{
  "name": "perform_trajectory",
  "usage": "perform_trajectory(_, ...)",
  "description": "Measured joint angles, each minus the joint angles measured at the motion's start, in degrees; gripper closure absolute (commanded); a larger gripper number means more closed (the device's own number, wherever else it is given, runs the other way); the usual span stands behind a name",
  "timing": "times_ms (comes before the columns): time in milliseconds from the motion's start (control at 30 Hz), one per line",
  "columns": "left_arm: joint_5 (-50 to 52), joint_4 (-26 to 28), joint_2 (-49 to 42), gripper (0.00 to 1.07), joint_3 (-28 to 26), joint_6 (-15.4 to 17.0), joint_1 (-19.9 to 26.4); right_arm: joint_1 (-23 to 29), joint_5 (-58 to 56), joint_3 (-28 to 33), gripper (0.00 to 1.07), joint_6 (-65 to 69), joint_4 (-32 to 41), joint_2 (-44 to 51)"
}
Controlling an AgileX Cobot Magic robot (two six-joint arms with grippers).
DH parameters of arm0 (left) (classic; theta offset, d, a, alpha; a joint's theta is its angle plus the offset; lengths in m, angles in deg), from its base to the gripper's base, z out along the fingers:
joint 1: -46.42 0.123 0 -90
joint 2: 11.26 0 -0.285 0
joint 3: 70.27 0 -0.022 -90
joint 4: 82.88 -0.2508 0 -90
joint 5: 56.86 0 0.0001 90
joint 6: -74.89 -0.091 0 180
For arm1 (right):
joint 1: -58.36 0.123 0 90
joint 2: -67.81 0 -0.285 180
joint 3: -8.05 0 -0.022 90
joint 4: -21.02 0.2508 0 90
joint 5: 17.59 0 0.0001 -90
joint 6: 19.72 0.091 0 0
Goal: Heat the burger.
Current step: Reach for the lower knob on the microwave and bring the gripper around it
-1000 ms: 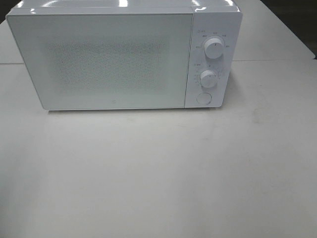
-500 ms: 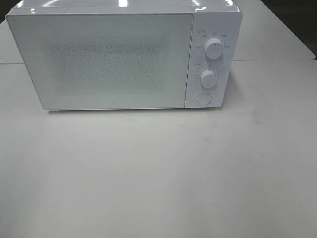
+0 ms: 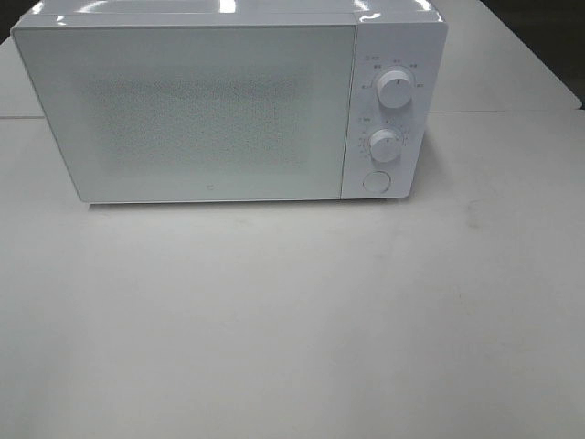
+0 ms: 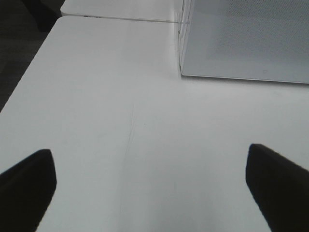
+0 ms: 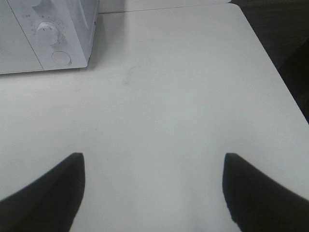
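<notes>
The white worktop (image 3: 292,320) carries one appliance, a white microwave (image 3: 228,101), which serves as the reference for all positions. Its door (image 3: 201,110) is shut and its speckled window shows nothing of the interior. On the panel right of the door sit the upper knob (image 3: 394,89), the lower knob (image 3: 385,144) below it, and a round button (image 3: 375,181) at the bottom. The left end effector (image 4: 148,150) hovers in front of the microwave's left corner, fingers apart, holding nothing. The right end effector (image 5: 153,155) hovers in front of its control side, fingers apart, also empty. The burger appears in no view; whether it lies inside the microwave cannot be told, so progress is undetermined: either loading has not begun or only retrieval is left
</notes>
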Motion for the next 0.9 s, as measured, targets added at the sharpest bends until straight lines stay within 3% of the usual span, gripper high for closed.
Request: perform_trajectory(900,0.00,0.00,-0.17,0.07,0.00,0.00,0.00,0.00,0.00,0.00,0.32,0.00,0.00,0.00)
